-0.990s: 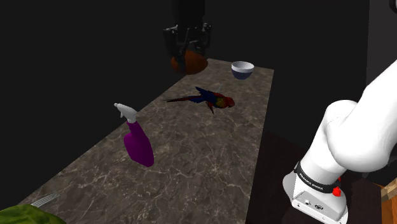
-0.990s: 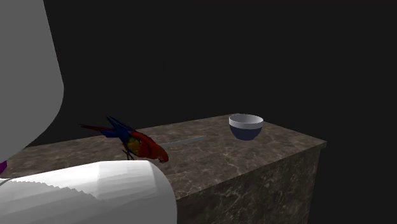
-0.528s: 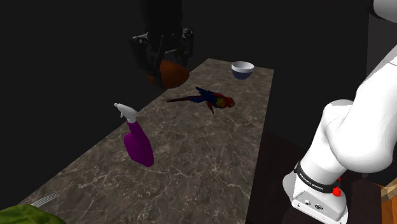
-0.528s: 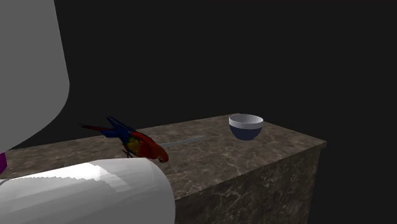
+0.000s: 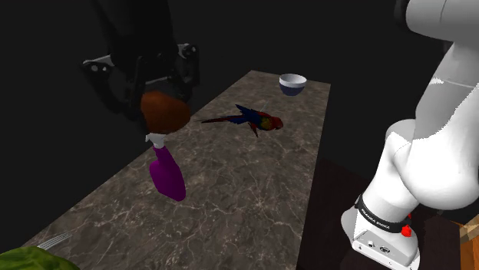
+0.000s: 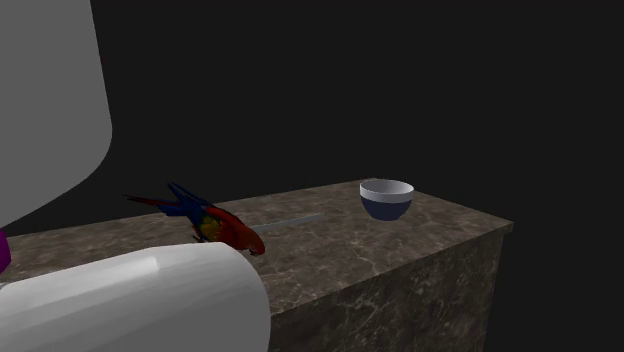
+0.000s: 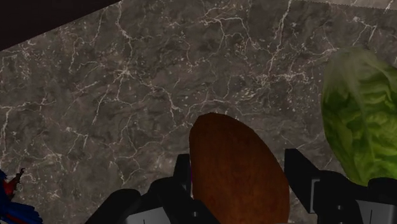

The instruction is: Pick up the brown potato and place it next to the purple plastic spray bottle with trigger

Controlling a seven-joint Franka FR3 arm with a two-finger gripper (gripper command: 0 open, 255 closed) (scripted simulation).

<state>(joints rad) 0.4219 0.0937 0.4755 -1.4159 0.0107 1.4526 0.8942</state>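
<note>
Brown potato (image 7: 235, 172) clasped between the black fingers (image 7: 304, 177).

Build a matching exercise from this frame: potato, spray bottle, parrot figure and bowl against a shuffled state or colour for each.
Things:
1. potato
2. spray bottle
3. parrot figure
4. bowl

Descriptions:
A. red and blue, on the counter
B. clasped in the tool
C. white inside, dark outside
D. purple, standing on the counter

Pairs: 1-B, 2-D, 3-A, 4-C
</note>
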